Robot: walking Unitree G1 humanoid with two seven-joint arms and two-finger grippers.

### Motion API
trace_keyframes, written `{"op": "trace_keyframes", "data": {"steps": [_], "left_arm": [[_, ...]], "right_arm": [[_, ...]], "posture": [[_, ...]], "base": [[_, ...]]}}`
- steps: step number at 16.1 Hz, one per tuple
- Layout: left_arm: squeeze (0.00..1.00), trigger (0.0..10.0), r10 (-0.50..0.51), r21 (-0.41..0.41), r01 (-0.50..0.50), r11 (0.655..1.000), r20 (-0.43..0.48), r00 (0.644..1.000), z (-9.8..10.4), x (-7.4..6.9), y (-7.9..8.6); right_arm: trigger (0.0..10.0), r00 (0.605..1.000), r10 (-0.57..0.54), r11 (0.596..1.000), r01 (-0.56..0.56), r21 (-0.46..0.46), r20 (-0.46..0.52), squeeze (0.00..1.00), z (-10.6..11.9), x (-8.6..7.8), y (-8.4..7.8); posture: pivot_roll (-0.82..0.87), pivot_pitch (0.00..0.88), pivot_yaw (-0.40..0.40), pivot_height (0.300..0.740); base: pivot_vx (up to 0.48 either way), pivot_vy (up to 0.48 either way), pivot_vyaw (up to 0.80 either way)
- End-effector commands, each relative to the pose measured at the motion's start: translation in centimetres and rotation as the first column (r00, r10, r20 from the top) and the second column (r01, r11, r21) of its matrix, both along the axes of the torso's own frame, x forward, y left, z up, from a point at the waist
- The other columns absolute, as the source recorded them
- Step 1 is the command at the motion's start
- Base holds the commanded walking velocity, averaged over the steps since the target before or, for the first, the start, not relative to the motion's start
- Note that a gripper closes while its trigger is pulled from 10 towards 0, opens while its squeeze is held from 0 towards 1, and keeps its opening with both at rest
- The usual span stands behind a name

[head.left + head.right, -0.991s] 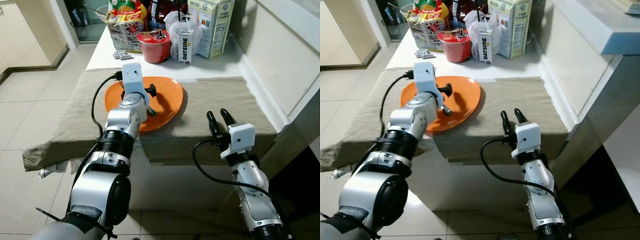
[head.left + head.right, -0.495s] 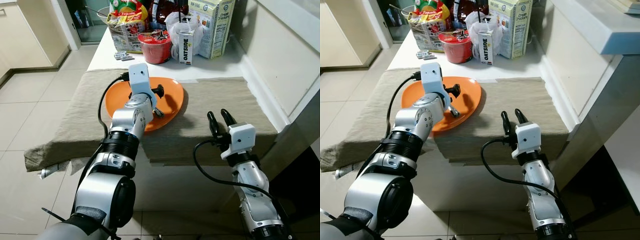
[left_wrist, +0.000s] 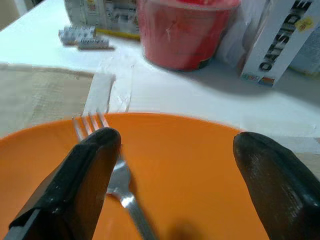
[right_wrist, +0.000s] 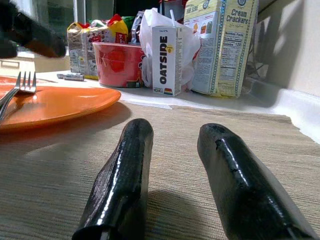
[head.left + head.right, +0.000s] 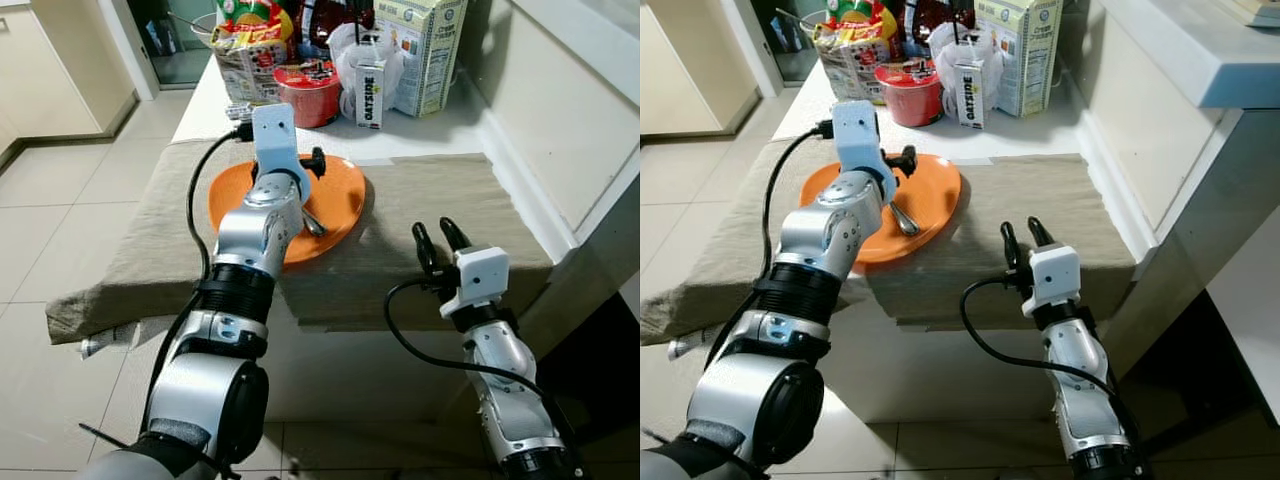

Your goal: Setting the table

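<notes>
Now left gripper [image 3: 170, 165] spread wide above fork [image 3: 117, 177] on orange plate [image 3: 200, 165], holding nothing.

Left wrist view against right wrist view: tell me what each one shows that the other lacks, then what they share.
The left wrist view looks down on the left end effector, open above the orange plate, with a strip of tape on the white table. The right wrist view shows the right end effector, open just above the beige cloth, plus the cracker box and a white bag. Both show the plate, the fork, the red cup and the Oatside carton.
</notes>
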State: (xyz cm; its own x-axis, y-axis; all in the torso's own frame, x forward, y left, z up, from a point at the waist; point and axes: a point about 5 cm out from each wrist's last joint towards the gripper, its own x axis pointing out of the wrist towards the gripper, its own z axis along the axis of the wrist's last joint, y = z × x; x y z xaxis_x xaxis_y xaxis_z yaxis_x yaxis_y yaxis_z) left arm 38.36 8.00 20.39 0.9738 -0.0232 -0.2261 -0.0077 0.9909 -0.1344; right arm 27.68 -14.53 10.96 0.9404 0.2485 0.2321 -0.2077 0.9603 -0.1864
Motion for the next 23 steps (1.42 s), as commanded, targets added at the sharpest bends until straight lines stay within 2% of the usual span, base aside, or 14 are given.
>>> {"op": "trace_keyframes", "data": {"steps": [1, 4, 10, 17, 23], "left_arm": [[0.00, 10.0, 0.037, 0.015, -0.037, 0.999, -0.021, 0.999, -0.2, -0.2, 0.9], [0.00, 10.0, 0.066, 0.020, -0.066, 0.998, -0.042, 0.997, -0.9, -0.6, 1.5], [0.00, 10.0, 0.050, -0.001, -0.050, 0.999, -0.079, 0.996, -1.4, -0.9, 1.1], [0.00, 10.0, 0.023, 0.020, -0.019, 1.000, -0.223, 0.975, -4.6, -1.0, 1.6], [0.00, 10.0, 0.038, 0.023, -0.034, 0.999, -0.251, 0.967, -5.0, -0.8, 2.5]], "right_arm": [[10.0, 0.989, -0.002, 1.000, -0.002, -0.031, -0.145, 0.00, -2.9, -0.6, 0.0], [10.0, 0.989, 0.004, 1.000, -0.009, -0.030, -0.149, 0.00, -3.1, -0.5, 0.2], [10.0, 0.989, 0.005, 1.000, -0.010, -0.028, -0.146, 0.00, -3.1, -0.5, 0.3], [10.0, 0.989, -0.002, 1.000, -0.002, -0.027, -0.148, 0.00, -3.2, -0.9, 0.3], [10.0, 0.988, -0.009, 1.000, 0.005, -0.026, -0.155, 0.00, -3.4, -1.3, 0.2]], "posture": [[-0.19, 0.034, 0.124, 0.740], [-0.19, 0.034, 0.124, 0.740], [-0.19, 0.036, 0.127, 0.740], [-0.20, 0.056, 0.144, 0.740], [-0.20, 0.070, 0.154, 0.740]], "base": [[0.000, 0.000, 0.00], [0.000, 0.000, 0.00], [0.000, 0.000, 0.00], [0.000, 0.000, 0.00], [0.000, 0.000, 0.00]]}}
